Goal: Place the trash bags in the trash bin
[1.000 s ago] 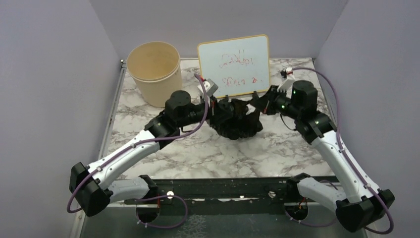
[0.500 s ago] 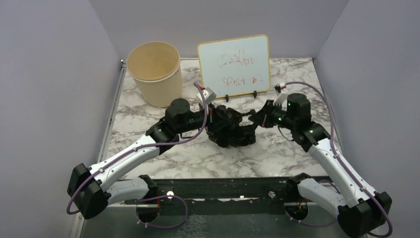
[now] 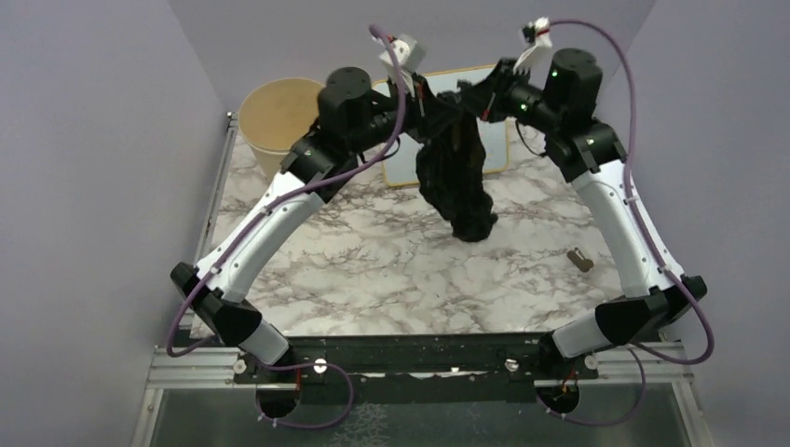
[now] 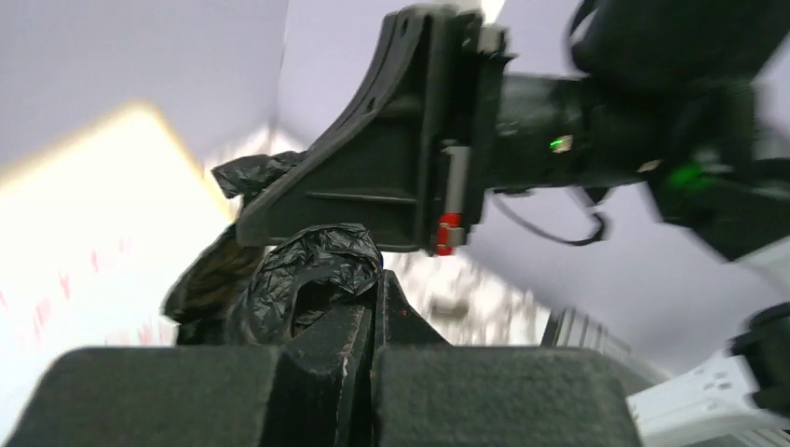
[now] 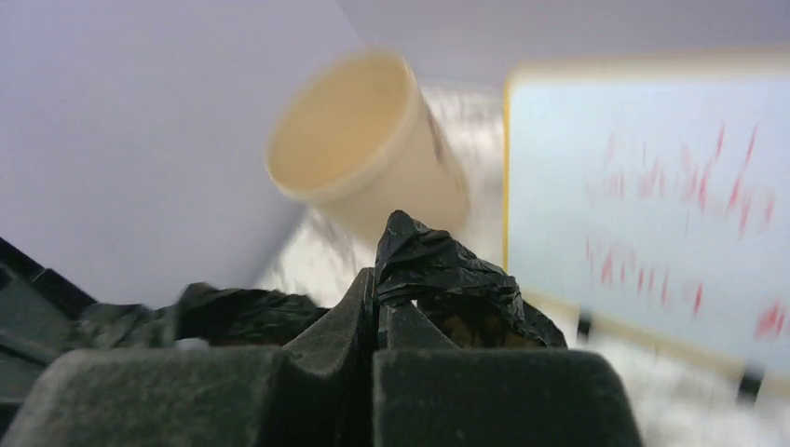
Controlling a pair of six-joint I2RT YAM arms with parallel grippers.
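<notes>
A white-and-grey marble-patterned tabletop spreads under two white-and-black arms, the left arm and the right arm, both raised high with their wrists close together above the far half of the table. The top view alone shows the thin, crinkly black plastic trash bag as a whole: it hangs in a long wrinkled drape from the two grippers, clear of the tabletop, in front of the white yellow-framed whiteboard with red writing. The cream plastic cylindrical trash bin stands upright at the far left corner, apart from the bag and partly behind the left arm. The right wrist view looks over its own fingers to the bin's open mouth and the whiteboard beside it, both blurred. The grip itself shows only in the wrist views. The left gripper has its jaws pressed together on a bunched fold of the bag, with the other gripper close beside it. The right gripper is likewise clamped on a crumpled peak of plastic. A small brownish object, too small to identify, lies on the table near the right arm.
</notes>
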